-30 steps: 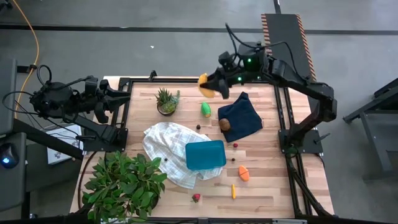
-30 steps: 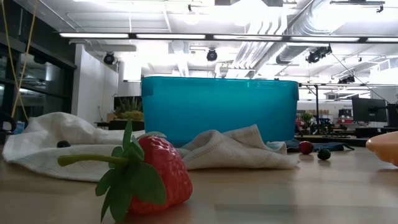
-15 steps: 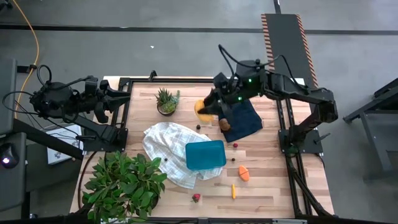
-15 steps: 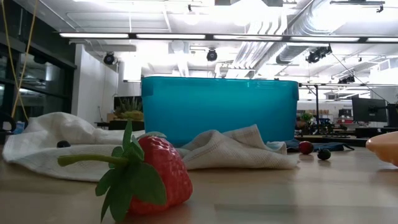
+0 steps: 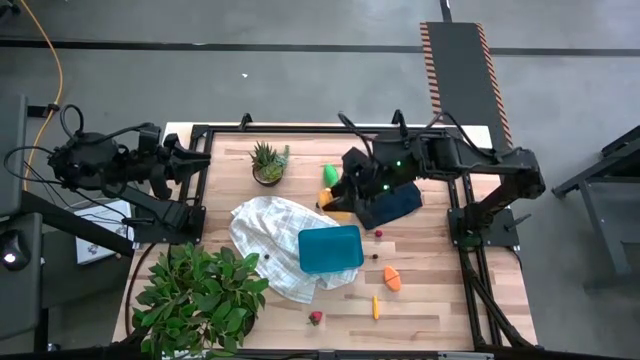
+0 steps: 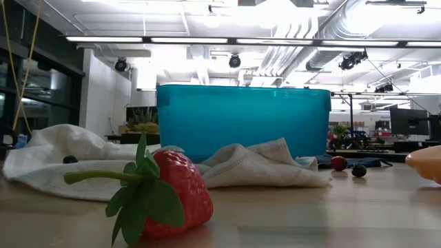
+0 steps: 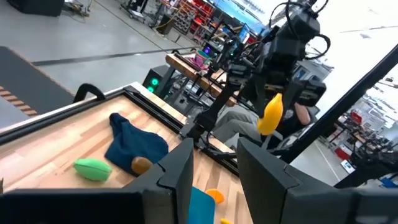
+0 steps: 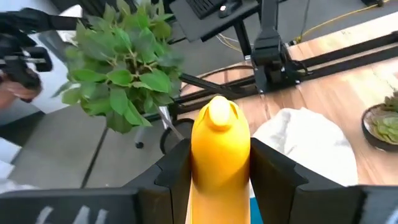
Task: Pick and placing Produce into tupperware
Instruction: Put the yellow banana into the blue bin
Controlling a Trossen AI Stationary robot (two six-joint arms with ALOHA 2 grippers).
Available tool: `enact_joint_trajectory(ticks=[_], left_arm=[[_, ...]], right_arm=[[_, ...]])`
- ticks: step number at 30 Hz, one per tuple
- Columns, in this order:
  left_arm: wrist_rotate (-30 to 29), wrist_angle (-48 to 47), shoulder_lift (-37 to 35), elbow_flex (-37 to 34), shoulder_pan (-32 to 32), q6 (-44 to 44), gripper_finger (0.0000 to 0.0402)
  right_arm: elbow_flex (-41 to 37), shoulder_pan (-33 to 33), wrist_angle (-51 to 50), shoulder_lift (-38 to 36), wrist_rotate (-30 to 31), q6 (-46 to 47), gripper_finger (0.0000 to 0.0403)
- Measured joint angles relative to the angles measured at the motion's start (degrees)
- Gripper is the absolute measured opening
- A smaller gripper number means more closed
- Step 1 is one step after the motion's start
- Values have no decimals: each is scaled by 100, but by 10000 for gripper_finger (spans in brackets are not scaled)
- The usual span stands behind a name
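My right gripper [image 5: 343, 196] is shut on the yellow banana [image 5: 335, 205] and hangs above the table just beyond the teal tupperware [image 5: 330, 248], which is open. The tupperware stands on a white cloth [image 5: 265, 240]. The green fruit [image 5: 330, 175] lies beyond the gripper, and the brown round one [image 7: 142, 163] sits at the navy cloth's edge. The orange wedge [image 5: 392, 277], carrot [image 5: 375, 307], strawberry [image 5: 316, 318] and dark berries [image 5: 377, 256] lie on the near part of the table. My left gripper [image 5: 190, 165] waits, open, past the table's left edge. My right gripper pinches the banana between its two fingers [image 8: 176, 167], one on each side of its body. The banana's end [image 8: 219, 111] sticks out past the fingertips. In the left wrist view the banana [image 7: 271, 114] hangs below the gripper, lifted clear of the table.
A potted succulent [image 5: 268, 162] stands at the far left and a big leafy plant [image 5: 200, 290] at the near left corner. The navy cloth [image 5: 395, 200] lies under the right arm. Bare wood [image 5: 430, 300] shows at the near right.
My right gripper has carried the banana from above the table's far edge toward the near edge and downward, past the green fruit, to a spot just beyond the tupperware. It has stayed shut on the banana. Its arm now covers part of the navy cloth.
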Motion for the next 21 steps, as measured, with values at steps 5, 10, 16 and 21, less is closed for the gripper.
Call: enact_joint_trajectory(ticks=[5, 10, 16, 21], left_arm=[[8, -130, 47, 2, -1, -53, 111], [69, -274, 142, 0, -1, -142, 111], [388, -282, 212, 0, -1, -153, 111], [686, -282, 231, 0, -1, -151, 111]], right_arm=[[0, 144, -171, 163, 305, 4, 126], [-5, 236, -295, 468, 366, 61, 126], [-9, 264, -376, 690, 484, 201, 126], [-9, 257, -654, 896, 672, 410, 126]])
